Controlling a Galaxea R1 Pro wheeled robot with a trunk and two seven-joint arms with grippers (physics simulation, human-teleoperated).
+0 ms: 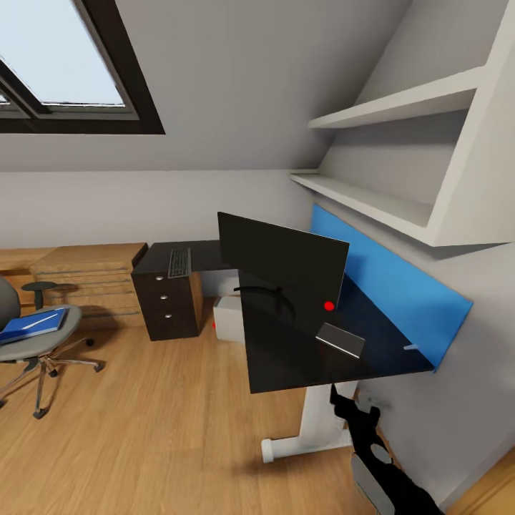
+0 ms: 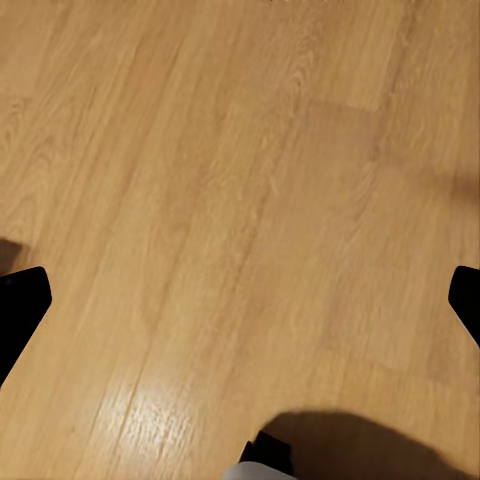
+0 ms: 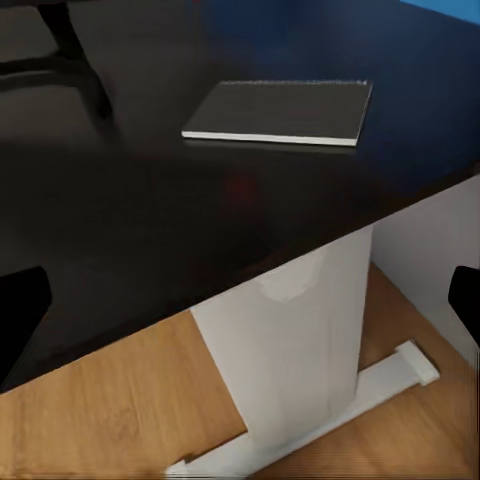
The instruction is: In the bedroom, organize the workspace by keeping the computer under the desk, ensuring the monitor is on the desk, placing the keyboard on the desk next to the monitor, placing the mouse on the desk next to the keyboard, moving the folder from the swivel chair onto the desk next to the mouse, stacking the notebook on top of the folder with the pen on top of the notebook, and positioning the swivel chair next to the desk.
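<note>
The black monitor (image 1: 282, 266) stands on the black-topped desk (image 1: 286, 357). A dark notebook (image 1: 341, 339) (image 3: 280, 112) lies beside it, and a small pale stick (image 1: 411, 347) lies near the blue back panel. The keyboard (image 1: 179, 262) rests on a dark drawer unit (image 1: 168, 300). A light grey computer (image 1: 229, 318) sits on the floor under the desk. At far left, the grey swivel chair (image 1: 32, 343) carries the blue folder (image 1: 32, 324). My right gripper (image 1: 336, 392) (image 3: 240, 305) is open and empty just off the desk's near edge. My left gripper (image 2: 240, 305) is open over bare floor. The mouse is out of view.
White wall shelves (image 1: 379, 200) overhang the desk's back right. A light-wood drawer chest (image 1: 86, 275) stands along the far wall behind the chair. The desk's white pedestal leg (image 1: 315, 422) (image 3: 290, 340) is right in front of my right arm. Wooden floor (image 1: 157, 429) lies between the chair and the desk.
</note>
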